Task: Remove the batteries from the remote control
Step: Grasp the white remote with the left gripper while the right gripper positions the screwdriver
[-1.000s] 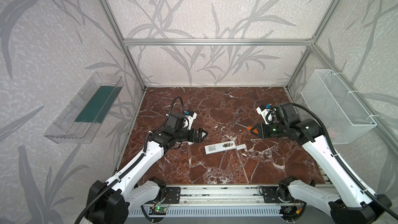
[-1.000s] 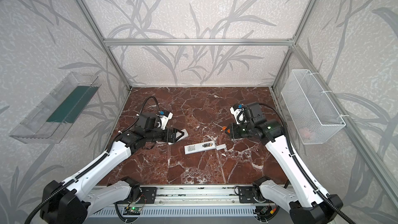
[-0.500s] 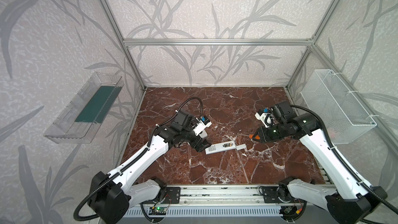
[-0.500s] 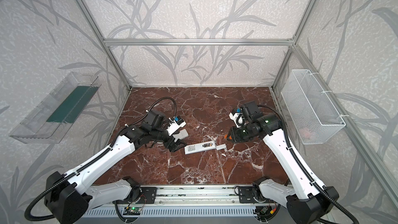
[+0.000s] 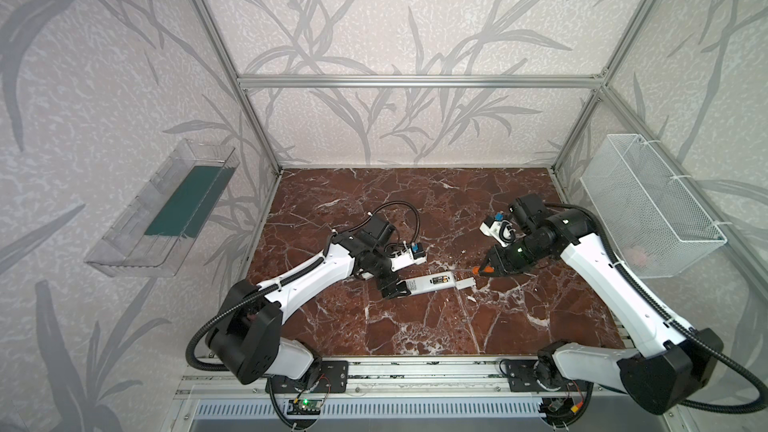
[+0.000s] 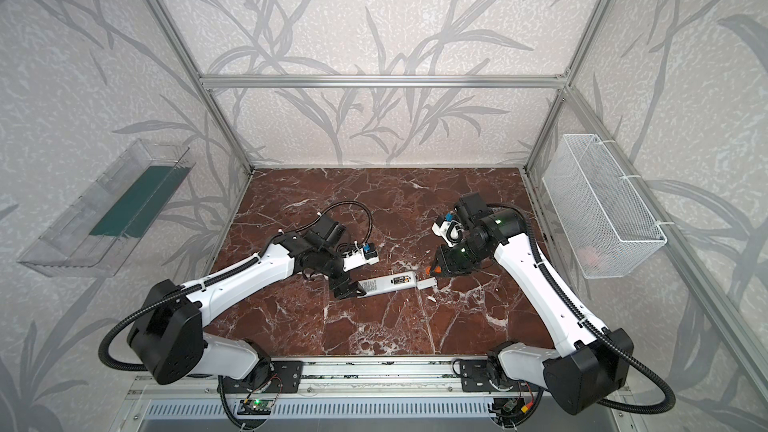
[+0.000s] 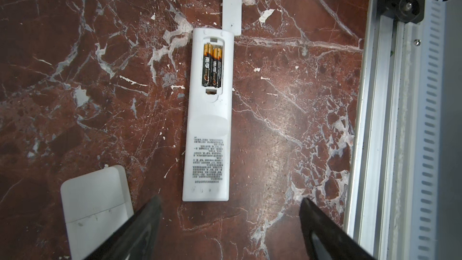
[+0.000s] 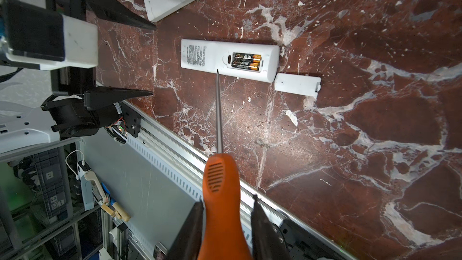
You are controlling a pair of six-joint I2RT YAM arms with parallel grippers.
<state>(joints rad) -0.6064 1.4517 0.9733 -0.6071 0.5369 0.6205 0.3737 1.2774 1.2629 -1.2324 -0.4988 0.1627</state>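
The white remote control [image 7: 207, 146] lies back up on the marble floor, its compartment uncovered with two dark, gold-ended batteries [image 7: 212, 68] side by side in it. The loose battery cover [image 7: 232, 11] rests on the floor at that end. My left gripper [image 7: 230, 203] is open, its fingers spread wider than the remote, just off the printed end in both top views [image 5: 395, 288]. My right gripper [image 8: 227, 200] is shut on the orange-handled screwdriver [image 8: 221, 188]. The screwdriver's thin shaft points at the remote's edge beside the batteries [image 8: 246, 61].
Another flat white device [image 7: 95, 208] lies beside one left finger. A wire basket [image 5: 648, 205] hangs on the right wall and a clear tray [image 5: 166, 218] on the left wall. An aluminium rail [image 5: 415, 367] runs along the front edge of the floor.
My left arm has swung right and its gripper has come down to the remote's printed end, jaws a little narrower. My right gripper has lowered the screwdriver toward the remote's battery end.
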